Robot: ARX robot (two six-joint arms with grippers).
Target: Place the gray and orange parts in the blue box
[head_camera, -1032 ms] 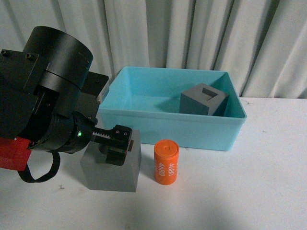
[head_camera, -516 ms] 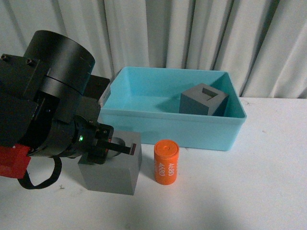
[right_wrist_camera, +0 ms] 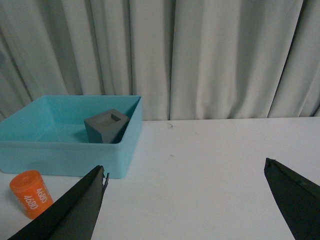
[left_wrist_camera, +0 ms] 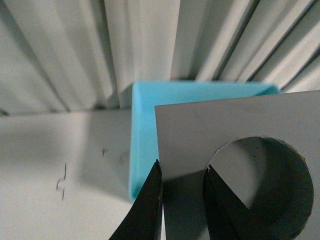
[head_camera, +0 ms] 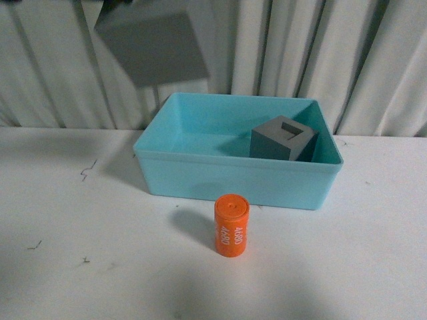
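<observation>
The gray block with the round hole (head_camera: pixel 152 50) is held up in the air. It is seen high on the left, in front of the curtain (head_camera: pixel 373 60), above the far left corner of the blue box (head_camera: pixel 233 170). It is tilted.

In the left wrist view the block fills much of the picture. The left claw (left_wrist_camera: pixel 182 167) is closed on one wall of this block. One finger (left_wrist_camera: pixel 150 205) is pressed on the outside of the wall. The other finger is put inside the round hole. The wall is pinched between them. A corner of the blue box is seen below the block, down on the white table (head_camera: pixel 360 267).

The gray block with the square hole (head_camera: pixel 283 138) is set inside the blue box, at the far right side. It is tipped a little.

The orange can (head_camera: pixel 231 224) is stood upright on the table, close to the near wall of the box, about at its middle. White numbers are printed on its side. It is not touched by any claw.

The right claw (right_wrist_camera: pixel 185 167) is spread wide, and nothing is held in it. It is kept over the table, well apart from the can and the box.
</observation>
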